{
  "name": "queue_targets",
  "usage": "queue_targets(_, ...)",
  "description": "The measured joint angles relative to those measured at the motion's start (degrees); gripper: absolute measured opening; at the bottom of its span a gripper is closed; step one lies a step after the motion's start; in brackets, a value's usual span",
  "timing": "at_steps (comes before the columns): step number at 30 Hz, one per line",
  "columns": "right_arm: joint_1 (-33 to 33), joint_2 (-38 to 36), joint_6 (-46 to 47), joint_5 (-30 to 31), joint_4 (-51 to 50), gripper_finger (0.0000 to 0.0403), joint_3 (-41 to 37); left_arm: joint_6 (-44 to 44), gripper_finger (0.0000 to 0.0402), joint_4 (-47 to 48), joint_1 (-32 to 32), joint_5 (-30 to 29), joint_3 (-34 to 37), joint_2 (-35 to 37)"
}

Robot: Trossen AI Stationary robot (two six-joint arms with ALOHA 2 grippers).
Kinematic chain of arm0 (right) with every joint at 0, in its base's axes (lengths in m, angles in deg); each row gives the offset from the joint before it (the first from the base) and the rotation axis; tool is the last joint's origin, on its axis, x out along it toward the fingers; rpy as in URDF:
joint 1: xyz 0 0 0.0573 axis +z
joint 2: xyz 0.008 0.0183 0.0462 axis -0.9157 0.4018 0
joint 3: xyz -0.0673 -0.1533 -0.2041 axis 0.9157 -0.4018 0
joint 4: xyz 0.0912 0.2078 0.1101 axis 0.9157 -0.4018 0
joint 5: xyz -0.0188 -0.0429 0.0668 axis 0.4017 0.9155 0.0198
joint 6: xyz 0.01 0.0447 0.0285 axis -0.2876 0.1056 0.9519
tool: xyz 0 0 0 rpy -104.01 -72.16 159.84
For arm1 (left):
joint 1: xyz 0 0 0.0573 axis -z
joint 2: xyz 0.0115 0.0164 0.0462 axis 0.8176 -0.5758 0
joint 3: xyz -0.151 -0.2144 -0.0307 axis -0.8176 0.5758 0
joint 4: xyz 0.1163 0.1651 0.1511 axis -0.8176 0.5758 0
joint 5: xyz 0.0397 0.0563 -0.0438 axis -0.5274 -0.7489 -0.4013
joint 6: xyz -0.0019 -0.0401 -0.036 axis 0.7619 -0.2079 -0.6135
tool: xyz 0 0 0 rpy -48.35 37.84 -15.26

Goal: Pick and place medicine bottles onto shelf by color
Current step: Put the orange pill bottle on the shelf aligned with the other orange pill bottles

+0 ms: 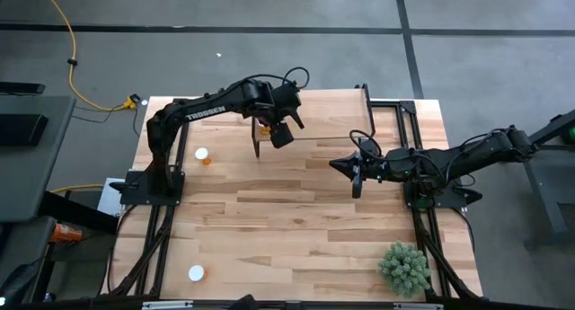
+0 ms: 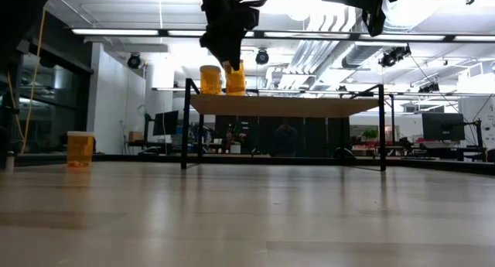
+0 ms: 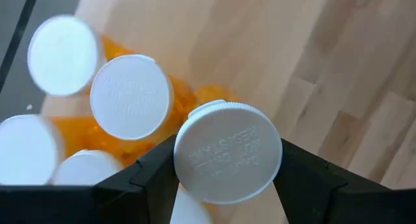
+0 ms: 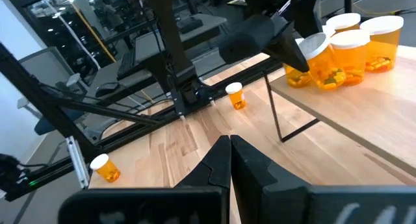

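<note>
The medicine bottle (image 3: 227, 160) we are placing sits upright between our left hand's (image 3: 227, 185) fingers, gripped just under its white cap, over the shelf (image 4: 364, 113). Just beyond that hand stands the cluster of bottles (image 3: 97, 120) already shelved, so we judge this one is held close to join them. Two more bottles (image 1: 203, 155) (image 1: 197, 274) wait down on the surface (image 1: 296, 220). Our right hand (image 1: 357, 172) hovers clenched and empty, well apart.
</note>
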Motion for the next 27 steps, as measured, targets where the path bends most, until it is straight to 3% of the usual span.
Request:
queue_targets(18, 0.0, 0.0, 0.0, 1.1, 0.0, 0.0000, 0.0, 2.6, 0.0207, 0.2, -0.8, 0.2, 0.0, 0.0)
queue_targets(23, 0.0, 0.0, 0.0, 1.1, 0.0, 0.0000, 0.0, 4.5, 0.0207, 0.2, -0.8, 4.5, 0.0, 0.0)
queue_targets(27, 0.0, 0.0, 0.0, 1.1, 0.0, 0.0000, 0.0, 4.5, 0.0209, 0.1, -0.8, 4.4, 0.0, 0.0)
